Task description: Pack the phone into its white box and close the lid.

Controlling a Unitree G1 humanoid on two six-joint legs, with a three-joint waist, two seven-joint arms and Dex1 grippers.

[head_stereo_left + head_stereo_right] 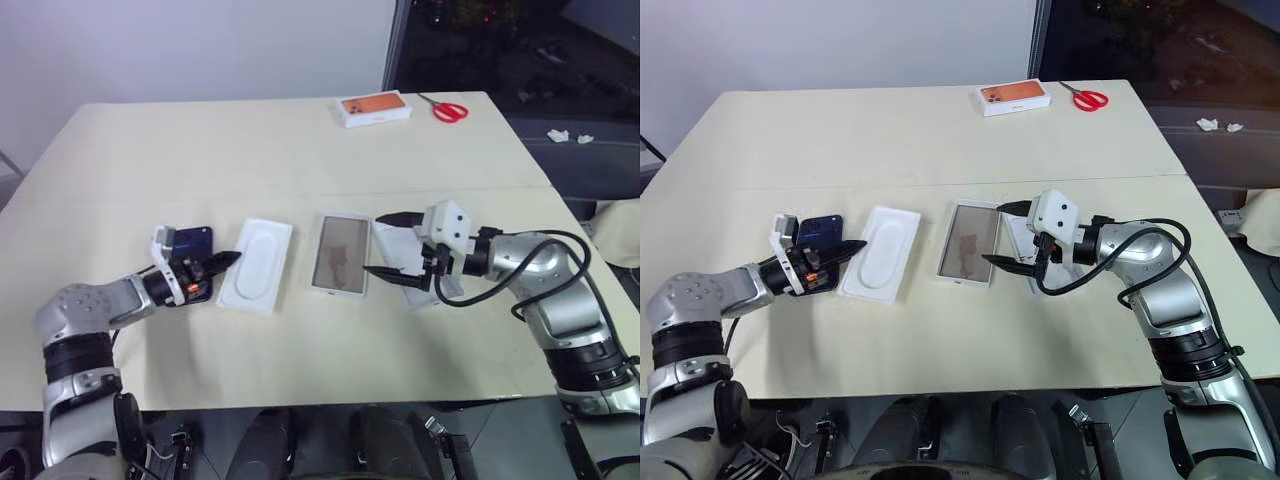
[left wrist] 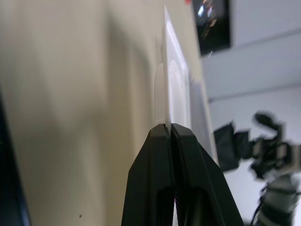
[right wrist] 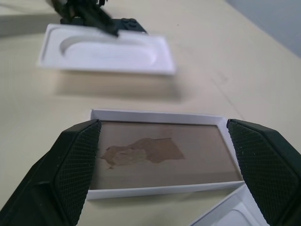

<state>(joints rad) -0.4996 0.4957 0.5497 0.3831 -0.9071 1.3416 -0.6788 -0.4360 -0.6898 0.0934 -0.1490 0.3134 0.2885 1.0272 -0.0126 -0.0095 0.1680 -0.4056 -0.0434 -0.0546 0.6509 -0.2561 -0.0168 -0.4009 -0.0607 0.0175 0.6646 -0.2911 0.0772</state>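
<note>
Left gripper pinching the white insert, right gripper spread over the open white box.

On the desk (image 1: 300, 150) we see the white box (image 1: 341, 254) near the middle, open, its tan floor showing. The white insert (image 1: 256, 264) with the oval recess lies at 9 o'clock of the box. Our left gripper (image 1: 228, 259) has its fingers pressed together on the edge of this insert. The phone (image 1: 190, 241) lies just at 9 o'clock of the insert, partly behind the left gripper. Our right gripper (image 1: 392, 243) is spread wide at 3 o'clock of the box and holds nothing. The lid (image 1: 392, 240) lies under it, white inside up. An orange-topped box (image 1: 374, 108) and red scissors (image 1: 447, 108) lie at 12 o'clock, far away.
</note>
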